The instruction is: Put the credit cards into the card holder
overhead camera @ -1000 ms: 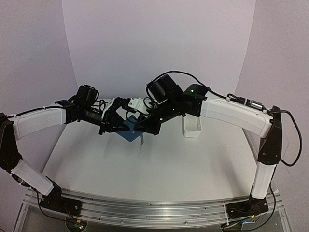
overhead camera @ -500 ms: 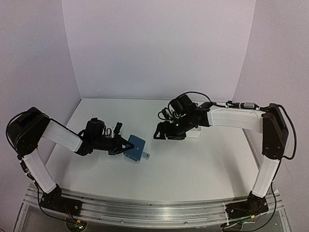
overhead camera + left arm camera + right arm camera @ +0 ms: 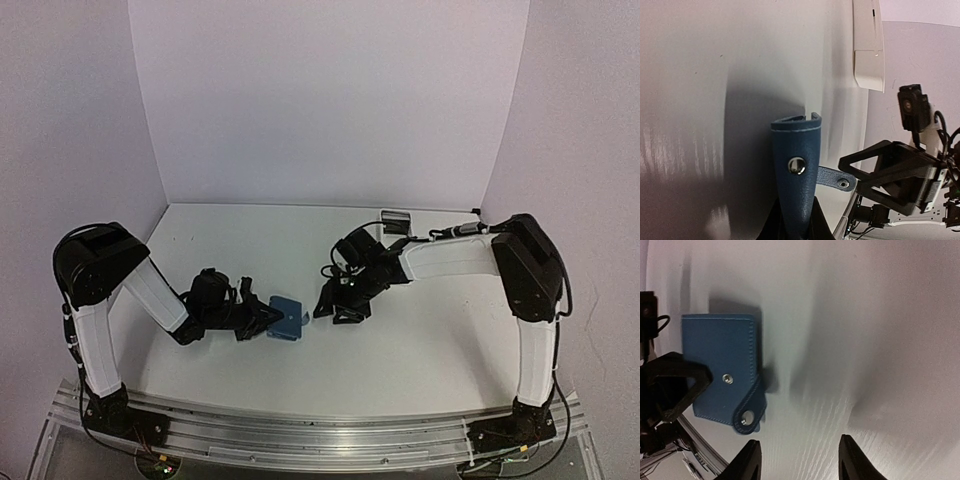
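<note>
Near the lower centre of the overhead view, the holder [image 3: 288, 319] is gripped by one edge in the closed left gripper [image 3: 266, 320], low over the table [image 3: 420, 350]. Whether it rests on the surface cannot be told. No cards are seen in any view, on the table or in either gripper, so it cannot be told whether any are inside. Judged from this, the task is either early, with cards to be fetched, or nearly done, with only the fastening left. The holder is seen as a dark-blue, squarish folded case with pale stitching along its edges. Its short tab [image 3: 751, 407] hangs loose at one corner, unsnapped, with a metal stud on the tab and its mate on the face. Just right of it, the right gripper [image 3: 335, 306] is held with its fingers apart and nothing between them. Further back, in the upper middle of the frame, a white tray [image 3: 397, 219] is seen by the wall; something dark shows in its back end.
</note>
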